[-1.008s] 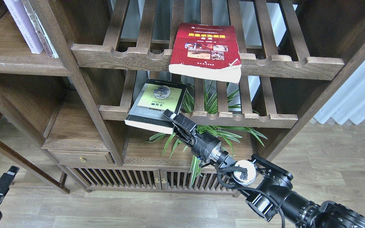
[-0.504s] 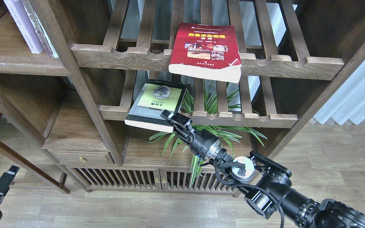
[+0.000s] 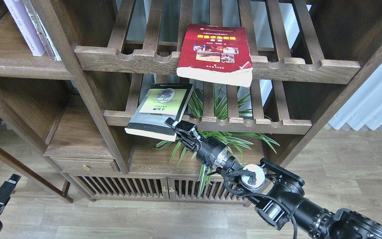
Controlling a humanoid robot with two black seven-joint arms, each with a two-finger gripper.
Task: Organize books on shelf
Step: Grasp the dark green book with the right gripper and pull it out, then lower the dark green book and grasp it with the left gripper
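The black-edged book with a yellow-green panel [image 3: 159, 108] lies on the lower slatted rack, its front end sticking out past the rail. My right gripper [image 3: 174, 127] is closed on its front right corner. The thick red book [image 3: 216, 53] lies flat on the upper slatted rack and overhangs the front rail. The white-lavender book [image 3: 22, 26] stands upright on the solid dark-brown shelf [image 3: 18, 69] at the upper left. My left gripper [image 3: 3, 192] is low at the bottom left, away from the shelf; its fingers cannot be told apart.
A worn white book [image 3: 43, 33] leans next to the lavender one. A green spider plant [image 3: 217, 139] sits under the lower rack, just behind my right wrist. A thick upright post [image 3: 88, 96] separates the solid shelf from the racks. A low cabinet [image 3: 128, 186] stands below.
My right gripper has moved left, and the black-edged book has shifted left with it and turned, its front end swinging toward the post. The red book and the left arm have not moved.
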